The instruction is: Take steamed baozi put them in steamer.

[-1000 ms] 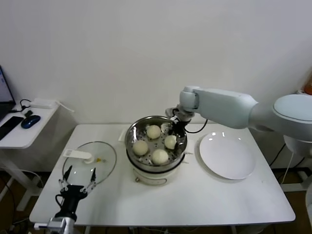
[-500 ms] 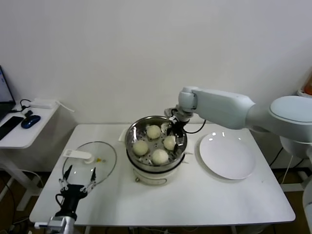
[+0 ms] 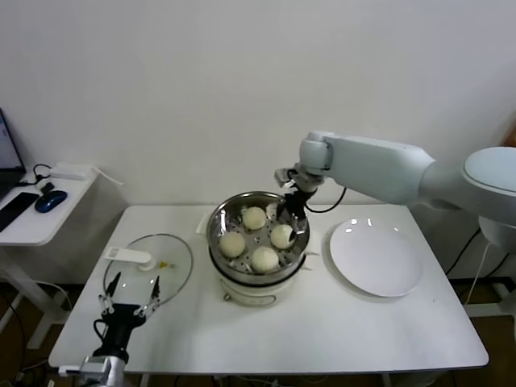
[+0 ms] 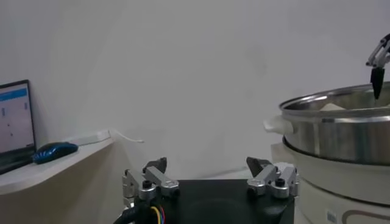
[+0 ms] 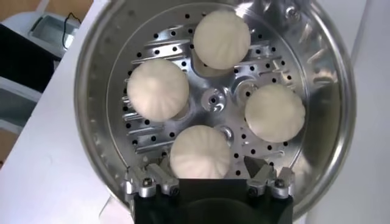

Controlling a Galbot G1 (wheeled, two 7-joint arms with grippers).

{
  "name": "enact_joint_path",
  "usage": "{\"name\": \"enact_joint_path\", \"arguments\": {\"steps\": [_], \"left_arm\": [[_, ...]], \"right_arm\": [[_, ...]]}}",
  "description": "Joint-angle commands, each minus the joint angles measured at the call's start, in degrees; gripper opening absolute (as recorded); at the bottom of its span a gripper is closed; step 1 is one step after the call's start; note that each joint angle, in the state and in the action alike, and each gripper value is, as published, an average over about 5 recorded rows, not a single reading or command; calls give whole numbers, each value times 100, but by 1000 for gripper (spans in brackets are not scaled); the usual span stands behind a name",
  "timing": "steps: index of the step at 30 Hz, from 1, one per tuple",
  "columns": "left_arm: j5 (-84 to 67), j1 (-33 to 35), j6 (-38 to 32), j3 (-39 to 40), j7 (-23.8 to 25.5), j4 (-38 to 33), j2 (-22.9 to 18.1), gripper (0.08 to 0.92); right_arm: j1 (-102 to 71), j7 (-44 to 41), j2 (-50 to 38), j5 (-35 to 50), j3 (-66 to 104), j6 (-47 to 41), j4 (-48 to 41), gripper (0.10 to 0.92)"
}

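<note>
The steamer (image 3: 216, 228) stands mid-table on its white pot base, with four cream-white baozi on its perforated floor: (image 3: 254, 217), (image 3: 281, 235), (image 3: 232, 243), (image 3: 264, 258). My right gripper (image 3: 289, 211) hangs open and empty just above the basket's far right side, over the right-hand baozi. In the right wrist view the open gripper (image 5: 207, 175) is above one baozi (image 5: 200, 152), with the others (image 5: 221, 38), (image 5: 158, 88), (image 5: 274, 112) spread round the steamer (image 5: 91, 122). My left gripper (image 3: 129, 295) is parked open at the table's front left.
A glass lid (image 3: 165, 270) with a white handle lies left of the steamer, right by my left gripper. A flat white plate (image 3: 376, 260) lies to the steamer's right. A side desk (image 3: 32, 218) stands far left. The steamer's wall (image 4: 341, 131) also shows in the left wrist view.
My right gripper has risen a little from the baozi at the steamer's right side and is empty. The four baozi and the left arm have not moved.
</note>
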Motion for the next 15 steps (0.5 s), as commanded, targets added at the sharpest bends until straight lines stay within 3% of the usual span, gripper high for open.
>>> {"name": "enact_joint_path", "arguments": {"steps": [1, 9, 15], "left_arm": [[-1, 8, 16, -1, 1, -28, -5, 823], [-38, -38, 66, -29, -18, -68, 0, 823], [-79, -78, 64, -17, -60, -32, -4, 823]], "right_arm": [[546, -54, -484, 238, 23, 74, 456, 823], [583, 206, -1567, 221, 618, 120, 881, 823], [-499, 847, -2517, -22, 2218, 78, 1224, 823]]}}
